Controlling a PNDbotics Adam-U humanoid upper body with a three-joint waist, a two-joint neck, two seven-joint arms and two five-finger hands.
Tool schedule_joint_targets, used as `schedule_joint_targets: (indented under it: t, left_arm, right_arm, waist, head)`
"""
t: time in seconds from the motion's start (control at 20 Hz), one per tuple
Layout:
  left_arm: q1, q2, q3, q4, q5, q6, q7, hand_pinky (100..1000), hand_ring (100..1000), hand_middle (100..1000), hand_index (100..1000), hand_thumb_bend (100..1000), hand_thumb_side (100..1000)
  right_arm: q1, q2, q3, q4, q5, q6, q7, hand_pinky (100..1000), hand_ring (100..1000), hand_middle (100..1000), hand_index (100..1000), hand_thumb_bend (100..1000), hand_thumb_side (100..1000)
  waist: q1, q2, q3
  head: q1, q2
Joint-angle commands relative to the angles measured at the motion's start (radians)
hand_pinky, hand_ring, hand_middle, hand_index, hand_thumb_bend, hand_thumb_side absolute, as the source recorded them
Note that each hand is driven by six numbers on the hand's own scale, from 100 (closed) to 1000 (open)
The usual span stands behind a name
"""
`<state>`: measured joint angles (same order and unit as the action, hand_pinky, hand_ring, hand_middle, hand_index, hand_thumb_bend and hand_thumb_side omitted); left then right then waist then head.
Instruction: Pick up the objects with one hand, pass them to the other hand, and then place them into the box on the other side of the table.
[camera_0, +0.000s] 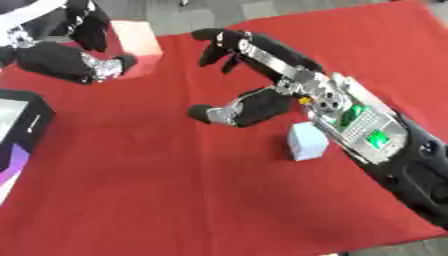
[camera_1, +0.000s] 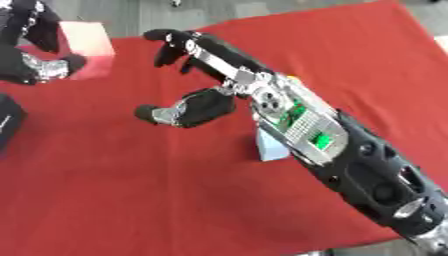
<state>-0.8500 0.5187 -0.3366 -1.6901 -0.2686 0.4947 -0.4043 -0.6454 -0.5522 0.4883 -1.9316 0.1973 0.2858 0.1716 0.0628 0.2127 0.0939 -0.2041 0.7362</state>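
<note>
A pink cube hangs at the upper left, above the red cloth. My left hand is shut on it, fingers at its left and thumb under its side. My right hand reaches in from the lower right to the middle of the table. It is open, with fingers spread toward the pink cube and thumb pointing left, and it holds nothing. A gap of cloth separates the two hands. A pale blue cube stands on the cloth just below my right wrist, partly hidden by the forearm in the right eye view.
A black box sits at the left edge, its inside showing white, with purple on its outer side. The red cloth covers the table, and grey floor shows beyond its far edge and at the lower right corner.
</note>
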Motion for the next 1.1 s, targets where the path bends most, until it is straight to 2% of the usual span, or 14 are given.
schedule_joint_targets:
  t: [0.05, 0.2, 0.55, 0.8, 1.1]
  left_arm:
    - [-0.001, 0.047, 0.031, -0.003, -0.013, -0.002, 0.032, 689, 579, 449, 476, 100, 131]
    - [0.010, 0.061, 0.039, -0.003, -0.017, -0.004, 0.050, 689, 579, 450, 477, 100, 129]
    - [0.079, 0.153, 0.103, 0.030, -0.054, -0.007, 0.111, 693, 582, 452, 480, 100, 105]
    - [0.086, 0.162, 0.110, 0.041, -0.055, -0.012, 0.121, 692, 581, 450, 476, 100, 110]
    - [0.165, 0.226, 0.201, 0.110, -0.046, 0.022, 0.192, 692, 583, 451, 478, 100, 105]
  right_arm:
    - [-0.011, -0.023, -0.012, -0.025, 0.000, 0.000, -0.001, 720, 810, 696, 956, 495, 421]
    - [-0.010, -0.023, -0.013, -0.028, 0.001, 0.002, -0.001, 721, 810, 696, 955, 495, 421]
    - [-0.008, -0.028, -0.015, -0.039, -0.003, 0.009, -0.010, 725, 815, 700, 955, 482, 430]
    - [-0.007, -0.030, -0.016, -0.042, -0.003, 0.012, -0.011, 725, 815, 701, 954, 477, 438]
    - [-0.003, -0.034, -0.015, -0.059, -0.006, 0.016, -0.006, 725, 814, 701, 954, 474, 442]
  waist:
    - [0.001, 0.000, 0.000]
    - [0.000, 0.001, -0.001]
    - [-0.002, 0.003, 0.000]
    - [-0.002, 0.003, 0.000]
    - [-0.009, 0.006, 0.000]
  head:
    - [0.008, -0.013]
    - [0.010, -0.013]
    - [0.035, -0.017]
    - [0.041, -0.018]
    - [0.113, -0.022]
